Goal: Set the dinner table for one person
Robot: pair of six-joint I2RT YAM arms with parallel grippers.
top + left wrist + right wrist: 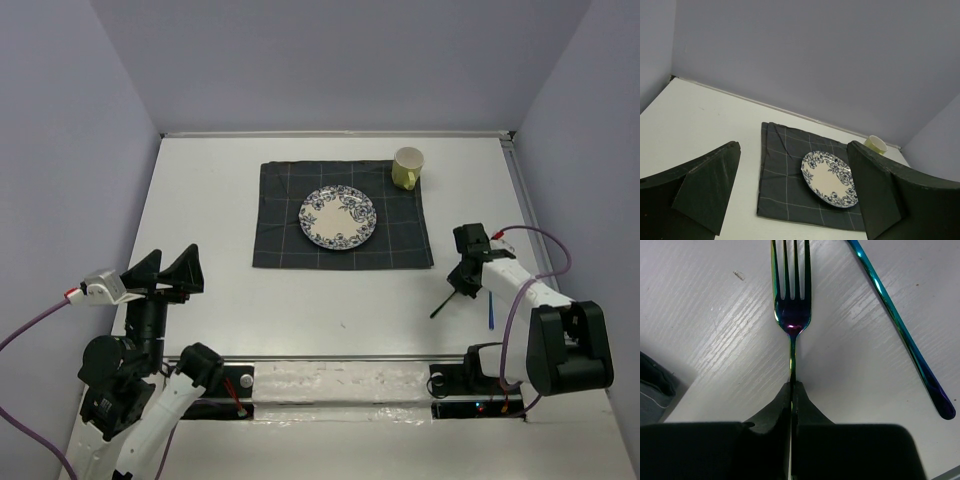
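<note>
My right gripper (463, 287) (792, 386) is shut on the thin handle of an iridescent fork (792, 315), whose tines point away from the wrist camera. From above, the fork (441, 305) shows as a dark line slanting down-left over the white dinner table (200, 200), right of the cloth. A blue-and-white floral plate (338, 217) (830, 177) lies in the middle of a dark grey checked cloth (280, 235) (782, 175). At the cloth's far right corner sits a yellow-green mug (407, 166) (875, 144). My left gripper (166, 270) (793, 150) is raised at the near left, open and holding nothing.
A second iridescent blue utensil handle (900, 330) (492, 311) lies on the table just right of the fork. Purple walls enclose the table on three sides. The arms' bases and a metal rail (340, 375) run along the near edge.
</note>
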